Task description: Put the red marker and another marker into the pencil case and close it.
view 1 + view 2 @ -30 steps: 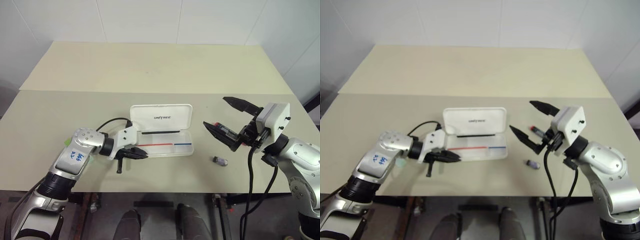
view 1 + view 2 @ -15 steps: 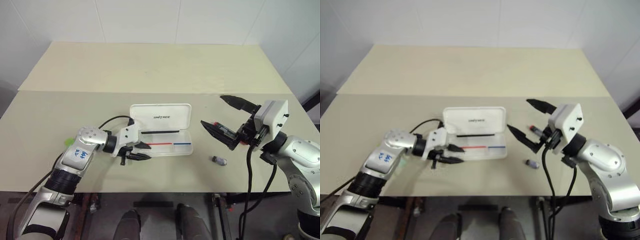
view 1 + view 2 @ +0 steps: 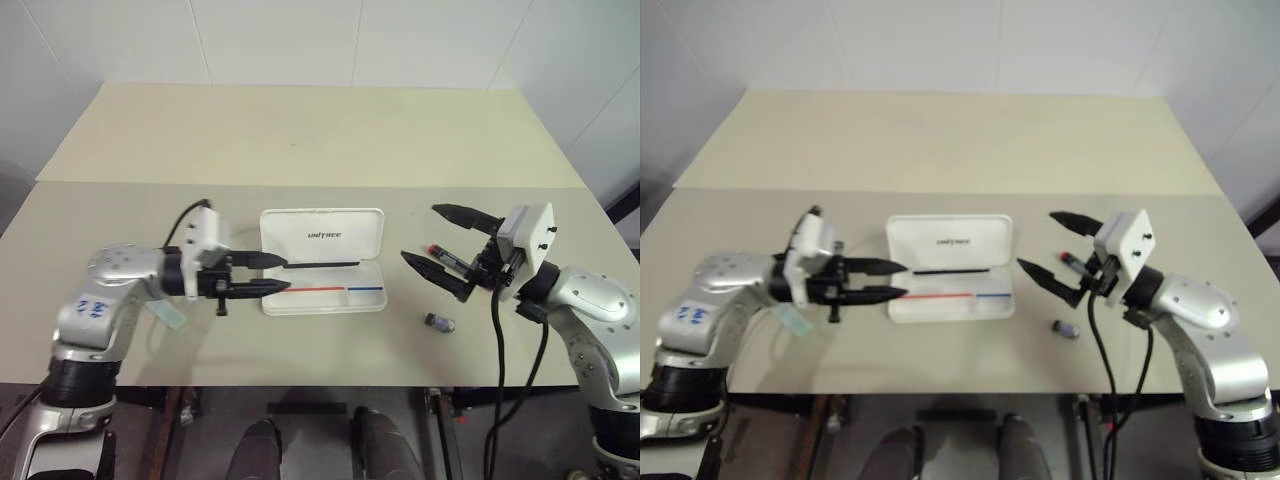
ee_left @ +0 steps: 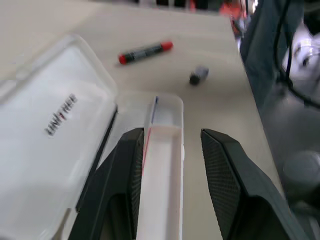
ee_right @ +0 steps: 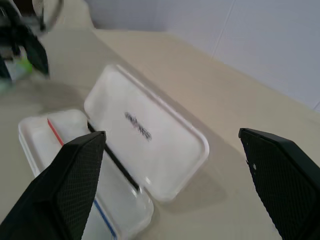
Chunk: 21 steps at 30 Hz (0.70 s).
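On the beige bench (image 3: 300,140), the left end effector (image 3: 270,274) has lifted half-open and empty beside the white hard-plastic pencil case (image 3: 323,260), while the right end effector (image 3: 443,240) hangs wide open above the black-and-red marker (image 4: 145,52), so both markers are not yet in.

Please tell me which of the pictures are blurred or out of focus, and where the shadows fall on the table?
Left wrist view: the white hard-plastic pencil case is soft near the camera; the black-and-red marker further off is clearer. Right wrist view: the black left gripper's fingers look blurred. Left eye view: even light, with a soft shadow on the beige table beside the case.
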{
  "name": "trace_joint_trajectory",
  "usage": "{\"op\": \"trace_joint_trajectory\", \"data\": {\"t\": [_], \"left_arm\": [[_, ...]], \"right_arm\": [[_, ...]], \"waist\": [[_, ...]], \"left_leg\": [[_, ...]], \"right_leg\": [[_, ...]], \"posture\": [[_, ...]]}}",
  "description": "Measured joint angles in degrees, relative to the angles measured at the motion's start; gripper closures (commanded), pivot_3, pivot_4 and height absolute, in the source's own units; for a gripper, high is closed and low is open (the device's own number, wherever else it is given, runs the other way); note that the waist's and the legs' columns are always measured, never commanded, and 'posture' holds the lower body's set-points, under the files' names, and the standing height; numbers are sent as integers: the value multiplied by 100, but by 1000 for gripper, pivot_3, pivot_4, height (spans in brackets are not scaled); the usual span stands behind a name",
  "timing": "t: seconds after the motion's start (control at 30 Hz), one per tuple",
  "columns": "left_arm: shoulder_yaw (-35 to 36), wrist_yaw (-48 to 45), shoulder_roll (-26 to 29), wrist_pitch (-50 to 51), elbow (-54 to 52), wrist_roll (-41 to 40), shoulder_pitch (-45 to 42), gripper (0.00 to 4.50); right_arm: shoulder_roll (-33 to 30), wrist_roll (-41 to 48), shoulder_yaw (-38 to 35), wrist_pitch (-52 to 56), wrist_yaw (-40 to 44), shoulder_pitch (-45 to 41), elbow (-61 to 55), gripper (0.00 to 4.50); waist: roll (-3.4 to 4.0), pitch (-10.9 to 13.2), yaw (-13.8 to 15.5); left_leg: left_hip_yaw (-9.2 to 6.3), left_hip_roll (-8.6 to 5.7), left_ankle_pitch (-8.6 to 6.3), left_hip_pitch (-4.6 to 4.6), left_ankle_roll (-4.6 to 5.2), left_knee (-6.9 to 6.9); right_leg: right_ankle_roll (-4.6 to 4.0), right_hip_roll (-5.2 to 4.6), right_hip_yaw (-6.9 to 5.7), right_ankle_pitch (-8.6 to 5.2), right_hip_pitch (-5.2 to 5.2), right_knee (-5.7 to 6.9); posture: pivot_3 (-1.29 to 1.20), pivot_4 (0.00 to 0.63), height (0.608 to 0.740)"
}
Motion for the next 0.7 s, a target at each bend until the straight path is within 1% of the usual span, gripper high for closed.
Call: {"op": "trace_joint_trajectory", "data": {"t": [0.03,0.13,0.23,0.37,0.43,0.57,0.6,0.7], "left_arm": [[204,-9,105,42,3,-122,97,2035],[705,-124,347,11,76,-374,259,1050],[767,-448,589,-176,271,-423,244,17],[716,-640,689,-372,730,-426,-121,17],[658,-613,672,-345,747,-470,-322,17],[510,-588,557,-266,740,-577,-486,17],[461,-589,544,-229,737,-601,-500,17],[396,-589,542,-163,738,-629,-588,17]], "right_arm": [[-123,-39,-103,-38,102,32,252,0],[-566,-184,-326,-144,518,81,1215,0],[-689,-323,-271,-325,894,-135,1888,0],[-765,-647,-123,-638,1321,-685,2949,0],[-761,-805,63,-786,1491,-889,3356,0],[-679,-1031,355,-986,1732,-1207,4099,0],[-649,-1087,414,-1025,1775,-1266,4252,0],[-523,-1318,586,-1285,1873,-1486,4940,0]], "waist": [[0,0,-1],[0,0,1],[1,0,-12],[2,1,-40],[2,1,-63],[4,2,-120],[4,3,-128],[5,3,-146]], "left_leg": [[0,0,0,0,0,0],[2,0,0,3,0,2],[3,0,1,5,0,4],[4,0,4,4,0,8],[4,0,5,4,-1,5],[3,0,3,3,-3,-4],[3,0,2,3,-3,-5],[3,0,0,2,-5,-6]], "right_leg": [[-1,0,0,-1,0,0],[-2,-1,0,-1,2,-2],[-3,0,0,-1,3,-2],[-2,0,0,0,4,-5],[-1,0,0,1,4,-3],[49,0,0,27,0,5],[80,1,0,42,-1,5],[83,1,0,42,-2,2]], "posture": [[0,150,740],[0,150,740],[0,150,740],[0,150,740],[0,150,740],[0,150,740],[0,150,740],[0,150,740]]}}
